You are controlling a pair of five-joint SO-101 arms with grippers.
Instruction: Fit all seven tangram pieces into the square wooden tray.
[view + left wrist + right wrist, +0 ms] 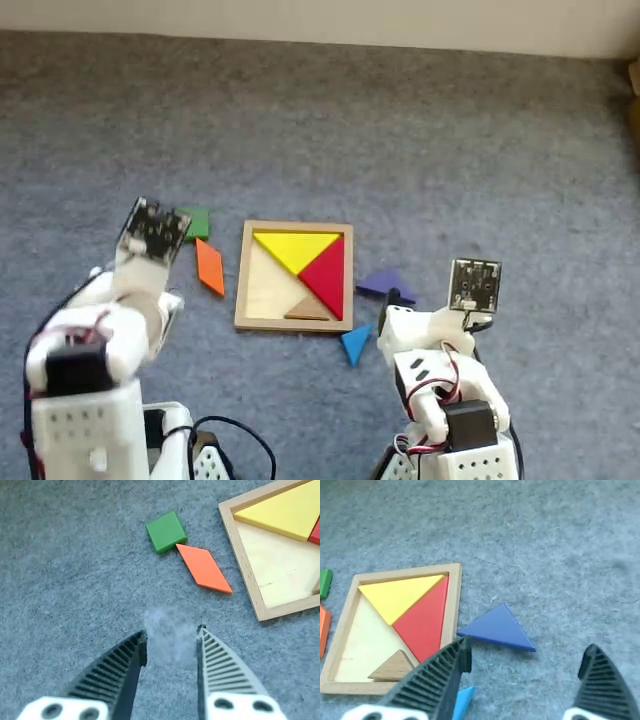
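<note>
The right gripper (529, 646) is wide open and holds nothing. The dark blue triangle (497, 627) lies on the carpet (560, 550) just in front of it, just beside the tray (405, 571) — its long edge runs across the gap, from one side of the gripper toward the other. This arm is the nearer one for it. The small light blue triangle (462, 700) lies close under this gripper too. The left gripper (171, 632) is open and empty as well. The orange piece (204, 568) and green square (166, 531) lie farther ahead of it — the orange one slants toward the tray.
</note>
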